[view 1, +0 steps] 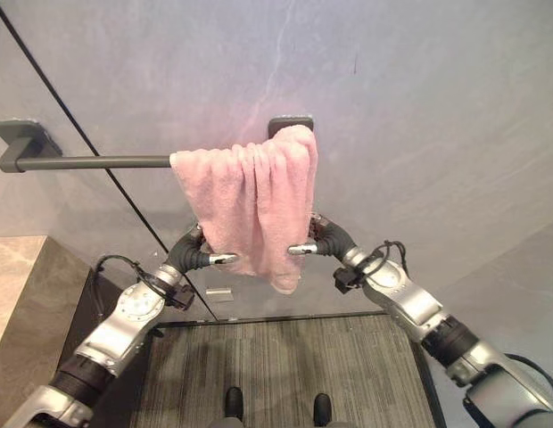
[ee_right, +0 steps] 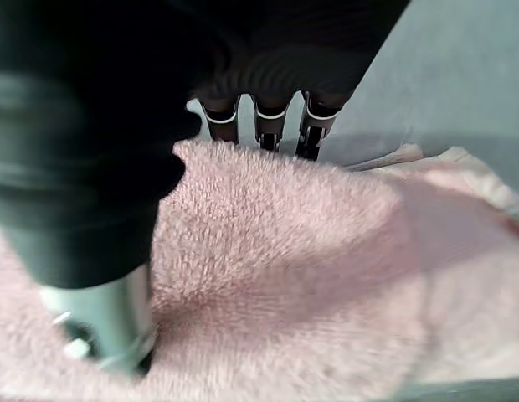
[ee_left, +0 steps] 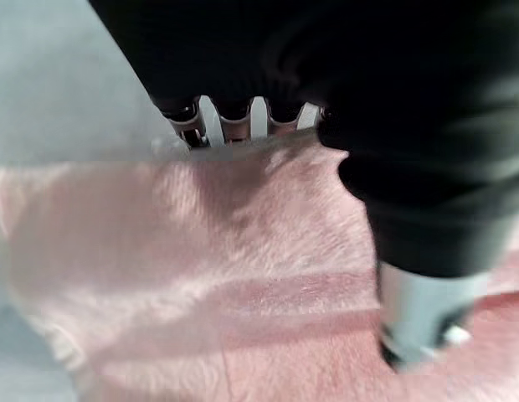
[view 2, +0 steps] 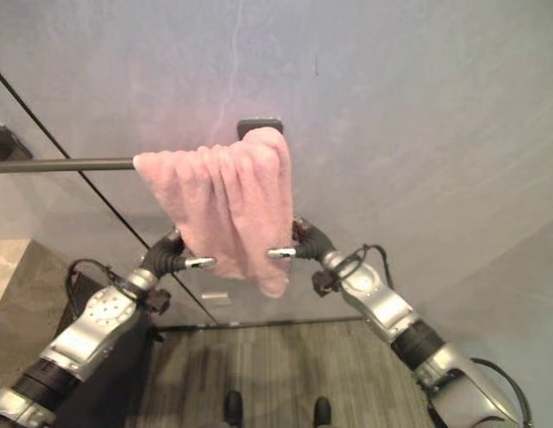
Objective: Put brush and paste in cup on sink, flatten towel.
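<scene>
I have the pink towel [view 1: 252, 203] hanging bunched at the right end of the wall bar [view 1: 94, 162], its folds gathered toward the bracket. My left hand [view 1: 202, 257] straddles its lower left edge, thumb in front and fingers gone behind the cloth; my right hand [view 1: 319, 242] straddles the right edge the same way. The towel looks soft, light and limp, so I judge it will sag and drag along the bar rather than slide cleanly; the side edges are the sensible hold for spreading. The head views give me bar and bunching; the wrist views show each thumb open in front of the pile.
</scene>
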